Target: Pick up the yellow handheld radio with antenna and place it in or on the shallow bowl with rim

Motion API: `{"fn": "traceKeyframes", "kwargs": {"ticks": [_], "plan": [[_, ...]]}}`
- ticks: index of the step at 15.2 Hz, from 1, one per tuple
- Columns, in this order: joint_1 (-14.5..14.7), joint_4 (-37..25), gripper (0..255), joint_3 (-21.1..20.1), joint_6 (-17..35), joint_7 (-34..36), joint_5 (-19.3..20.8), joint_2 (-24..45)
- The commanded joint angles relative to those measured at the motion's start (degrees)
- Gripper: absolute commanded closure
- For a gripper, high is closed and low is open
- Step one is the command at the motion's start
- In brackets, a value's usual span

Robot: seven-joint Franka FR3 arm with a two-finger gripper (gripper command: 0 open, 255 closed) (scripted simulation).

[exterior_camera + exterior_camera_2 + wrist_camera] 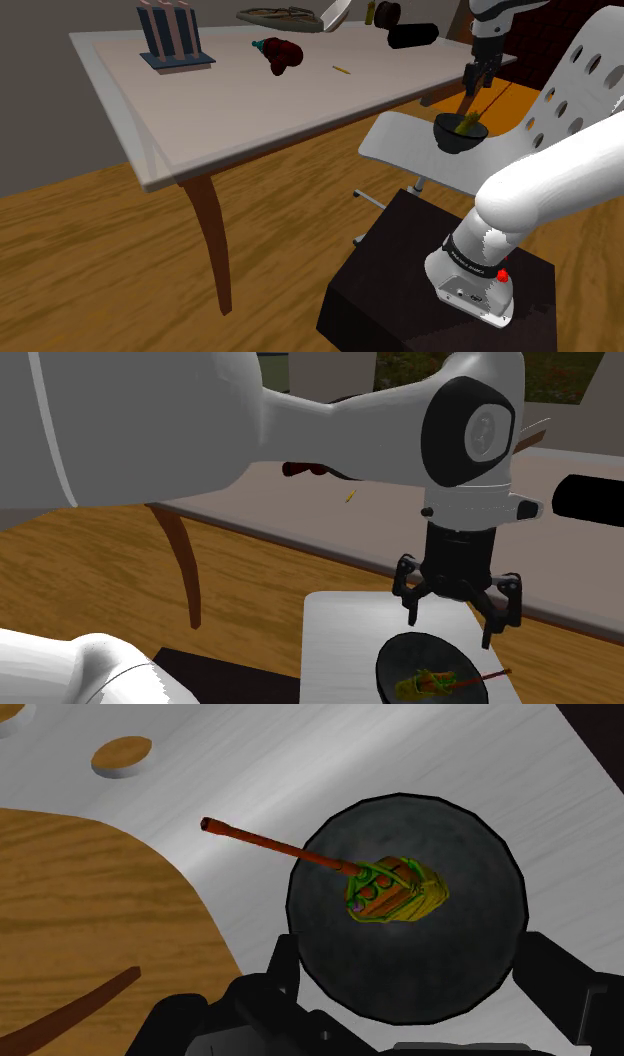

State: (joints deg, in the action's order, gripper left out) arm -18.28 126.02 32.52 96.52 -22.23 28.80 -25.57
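Note:
A yellow-green handheld radio [395,889] with a reddish-brown antenna [270,844] lies inside a dark shallow bowl [450,964]; the antenna sticks out over the rim. The bowl [447,138] stands on the white seat of a chair [400,140] beside the table. My gripper [412,954] hangs open straight above the bowl, its fingers [285,959] wide apart and touching nothing. In the second exterior view the gripper [450,624] is a short way above the bowl [400,662] and the radio [432,680]. In the shoulder view the gripper [478,80] is above the radio [465,124].
The pale table [250,100] carries a blue rack [175,40], a dark red object [282,52], a small yellow stick [341,70] and a black cylinder [410,36]. The perforated white chair back [590,70] rises close behind the bowl. My black stand [400,290] sits on wood floor.

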Motion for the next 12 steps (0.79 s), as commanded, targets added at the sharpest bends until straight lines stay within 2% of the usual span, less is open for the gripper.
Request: {"fn": "traceKeyframes", "kwargs": {"ticks": [1, 4, 12], "plan": [[0.3, -1.8, 0, -0.6, -1.8, -0.2, -0.5, 0.2], [1.0, -7.4, 0, -2.1, -6.6, -0.7, -1.8, 1.1], [1.0, -7.3, 0, -2.1, -6.6, -0.7, -1.8, 1.1]]}}
